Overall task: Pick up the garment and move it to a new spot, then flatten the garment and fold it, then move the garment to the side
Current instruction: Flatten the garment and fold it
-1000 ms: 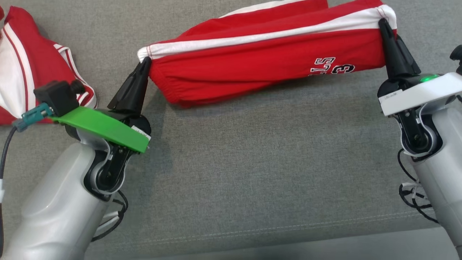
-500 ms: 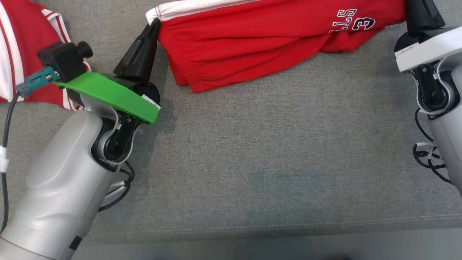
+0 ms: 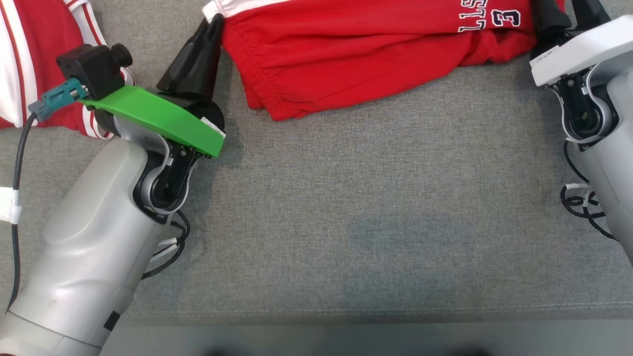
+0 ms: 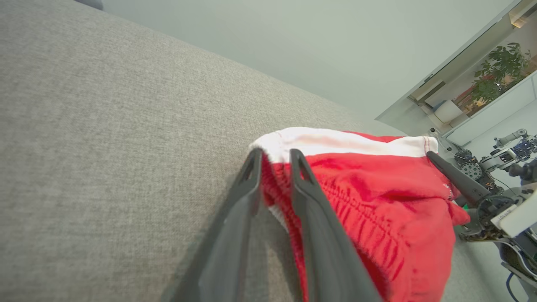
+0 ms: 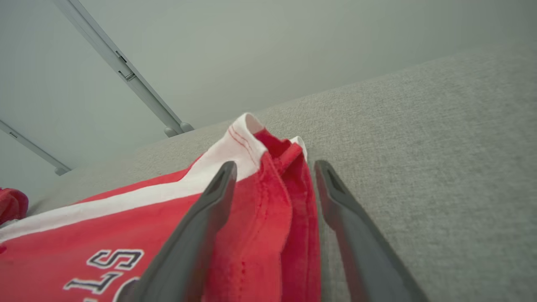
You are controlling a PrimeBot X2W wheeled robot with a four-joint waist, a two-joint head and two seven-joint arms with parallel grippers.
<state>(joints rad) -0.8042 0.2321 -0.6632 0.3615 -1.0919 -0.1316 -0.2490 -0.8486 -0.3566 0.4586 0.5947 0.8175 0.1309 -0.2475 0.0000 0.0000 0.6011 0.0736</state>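
Grey fabric surface [image 3: 346,222]: red shorts [image 3: 346,54] lie far side; left gripper [image 4: 275,157] clamped on waistband corner, right gripper [image 5: 275,167] jaws apart astride hem; release left too, then back both out straight, no snagging.

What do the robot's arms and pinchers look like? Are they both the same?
Nearly. Both forearms are smooth and pale grey, with black cables and two long, dark, pointed fingers each. The left gripper has a bright green plate carrying a small black camera with a teal plug. The right gripper has a white plate with a tiny label.
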